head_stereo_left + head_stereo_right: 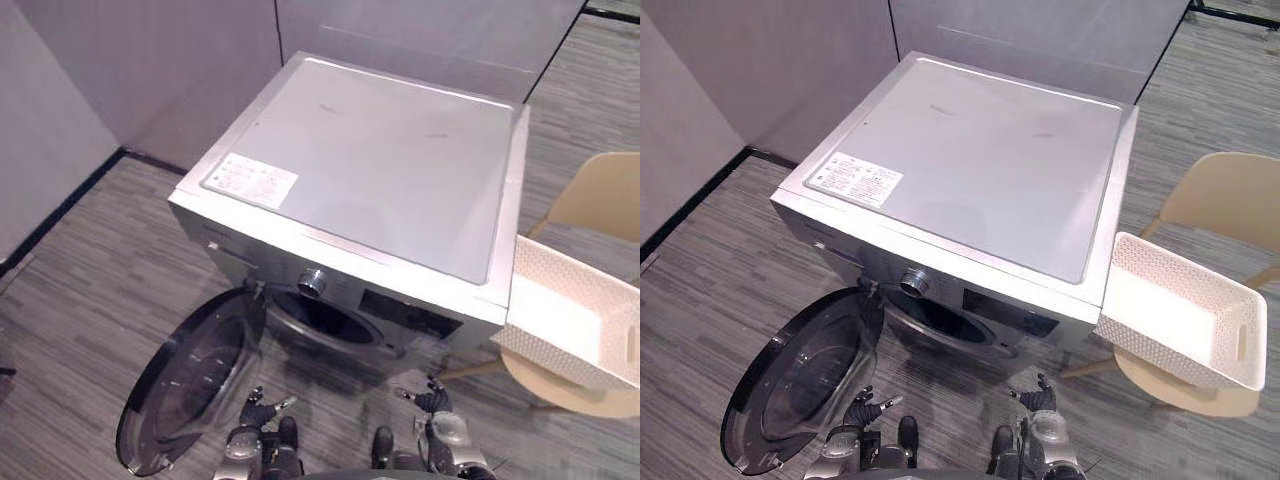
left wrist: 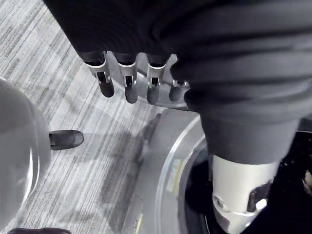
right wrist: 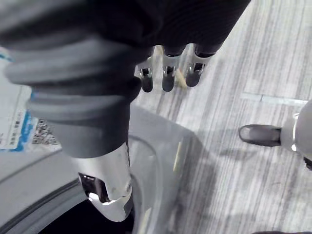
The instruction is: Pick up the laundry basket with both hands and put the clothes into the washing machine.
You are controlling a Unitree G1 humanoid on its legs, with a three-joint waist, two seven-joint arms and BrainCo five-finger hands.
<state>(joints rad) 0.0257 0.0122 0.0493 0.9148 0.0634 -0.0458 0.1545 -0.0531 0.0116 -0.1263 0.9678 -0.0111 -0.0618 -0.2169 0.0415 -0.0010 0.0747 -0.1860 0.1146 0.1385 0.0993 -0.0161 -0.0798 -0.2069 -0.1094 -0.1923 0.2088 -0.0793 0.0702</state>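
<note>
- Grey striped carpet point(image 1: 90, 270) covers the floor, with plain grey partition walls point(image 1: 150, 60) behind.
- We see a silver washing machine point(image 1: 400, 160) standing on the carpet, a white label point(image 1: 250, 180) at the front left corner of its top and a round knob point(image 1: 312, 282) on its front.
- Its round door point(image 1: 190, 385) hangs wide open to our left, and the dark drum opening point(image 1: 325, 320) shows below the knob.
- We find the white laundry basket point(image 1: 1150, 350) tilted on the seat of a beige chair point(image 1: 1230, 195), just beside the machine's right side; what we see of its inside is white lattice.
- Our left hand point(image 1: 262, 408) hangs low by the open door's edge, fingers point(image 2: 129, 85) straight and apart from the thumb, holding nothing.
- Our right hand point(image 1: 432, 400) hangs low before the machine's front, fingers point(image 3: 168, 78) likewise straight, holding nothing, well apart from the basket.
</note>
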